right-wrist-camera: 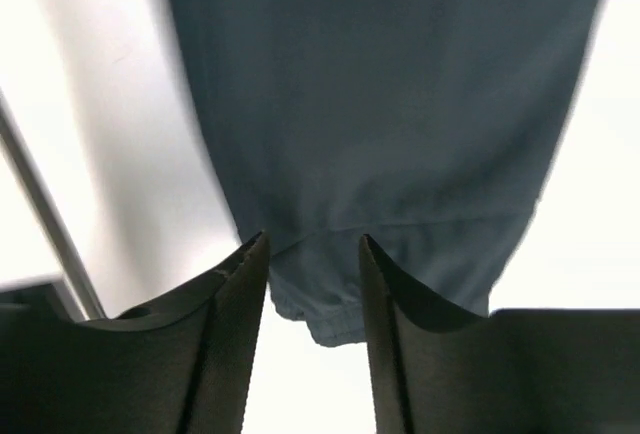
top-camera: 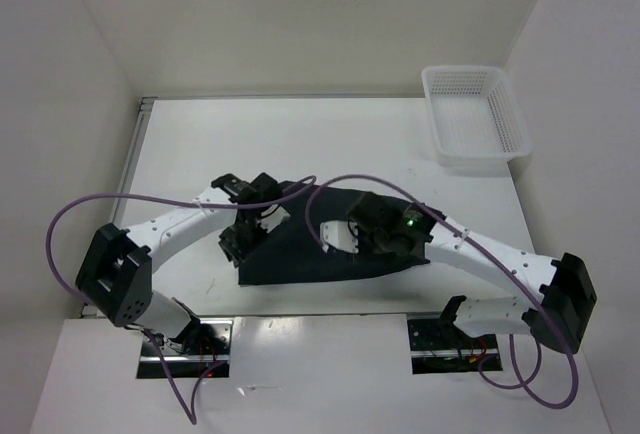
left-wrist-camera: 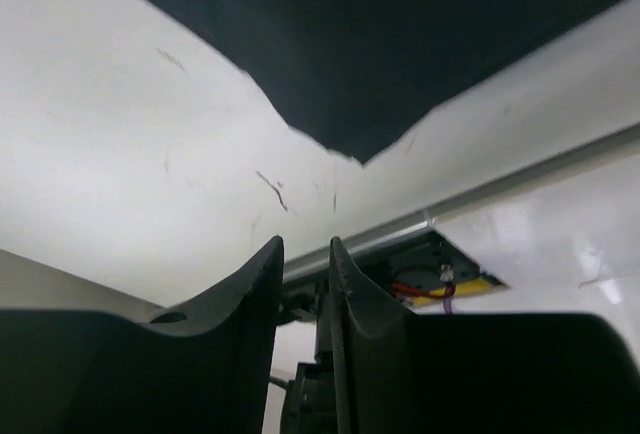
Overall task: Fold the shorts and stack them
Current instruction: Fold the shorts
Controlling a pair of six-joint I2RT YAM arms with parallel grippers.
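Right gripper point(right-wrist-camera: 313, 238) above shorts point(right-wrist-camera: 380, 104) hem point(right-wrist-camera: 320, 324), hidden overhead

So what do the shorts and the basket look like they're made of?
Shorts: soft woven or knit cloth, matte dark, lying flat with a gathered, stitched band at one end; exact fibre unclear. Basket: likely rigid white plastic, walls and floor a moulded grid of small holes.

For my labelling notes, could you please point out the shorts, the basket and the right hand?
shorts point(top-camera: 290, 259): top view, flat middle of cloth.
basket point(top-camera: 487, 157): top view, near wall.
right hand point(right-wrist-camera: 312, 244): right wrist view, gap between fingertips.
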